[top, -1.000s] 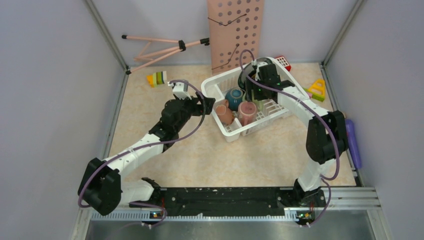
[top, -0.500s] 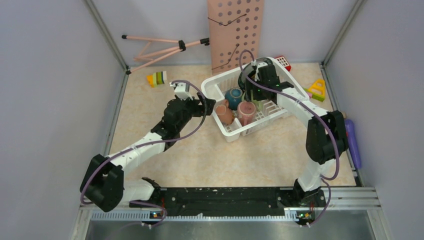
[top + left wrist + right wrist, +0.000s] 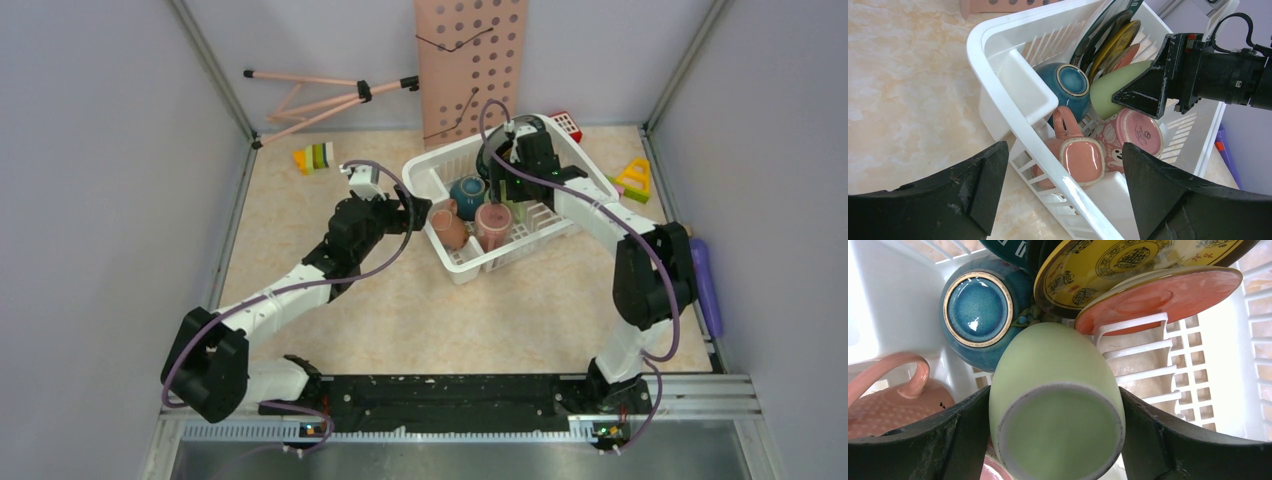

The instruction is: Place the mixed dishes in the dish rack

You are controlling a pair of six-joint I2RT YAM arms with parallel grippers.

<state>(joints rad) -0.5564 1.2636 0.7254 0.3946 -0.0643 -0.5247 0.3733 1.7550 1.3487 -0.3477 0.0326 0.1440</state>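
1. Top view: the dish rack [image 3: 470,262] sits far back on the worktop [image 3: 400,320], just before the pegboard [image 3: 470,60].
2. Left wrist: the left hand [image 3: 1064,147] is spread beside the rack's left edge, facing the pink cups [image 3: 1083,160].
3. Right wrist: the right hand [image 3: 1054,392] flanks the light green mug [image 3: 1048,355], which is crowded by the teal bowl [image 3: 977,307]; I cannot tell whether it pinches.

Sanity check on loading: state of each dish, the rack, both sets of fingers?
dish rack: on table, holding dishes
teal bowl: in rack, base showing
light green mug: in rack, on its side
pink cups: in rack, bases showing
yellow plate: on edge in rack
red plate: on edge in rack
dark-rimmed plate: on edge in rack
left fingers: open, empty, outside rack
right fingers: flanking mug, grip unclear
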